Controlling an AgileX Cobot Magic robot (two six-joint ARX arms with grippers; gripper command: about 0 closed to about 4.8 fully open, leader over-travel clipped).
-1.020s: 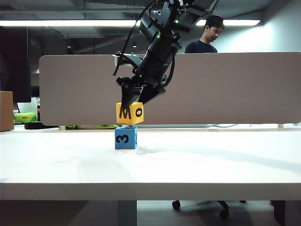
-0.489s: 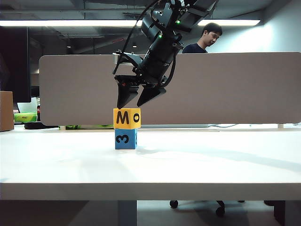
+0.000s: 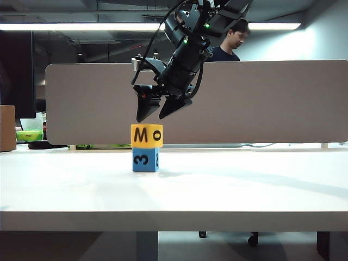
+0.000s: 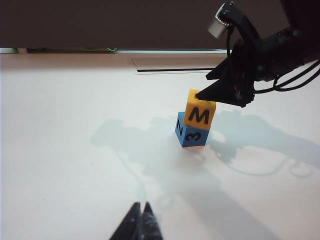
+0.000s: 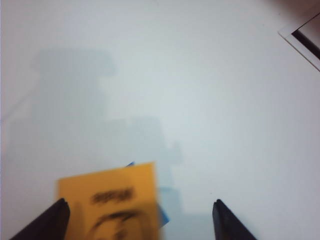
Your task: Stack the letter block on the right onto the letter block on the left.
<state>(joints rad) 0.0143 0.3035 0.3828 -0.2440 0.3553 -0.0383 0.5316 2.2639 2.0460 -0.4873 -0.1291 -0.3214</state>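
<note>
An orange letter block (image 3: 146, 135) marked M and O rests on top of a blue block (image 3: 145, 160) marked 3, near the middle of the white table (image 3: 244, 185). My right gripper (image 3: 156, 114) hangs open just above the orange block, clear of it. In the right wrist view the orange block (image 5: 112, 202) lies below the spread jaws of my right gripper (image 5: 140, 206), with a corner of the blue block (image 5: 163, 215) peeking out. The left wrist view shows the stack, orange block (image 4: 200, 111) on blue block (image 4: 190, 132), far ahead of my left gripper (image 4: 141, 206), which is shut and holds nothing.
A grey partition (image 3: 272, 103) stands behind the table, and a person (image 3: 234, 41) is behind it. A brown box (image 3: 7, 128) and a green item (image 3: 28, 135) sit at the far left edge. A slot (image 4: 172, 65) is cut in the tabletop beyond the stack.
My right gripper opened, left the orange block on the blue one, and rose a little above it. The left arm stayed still.
</note>
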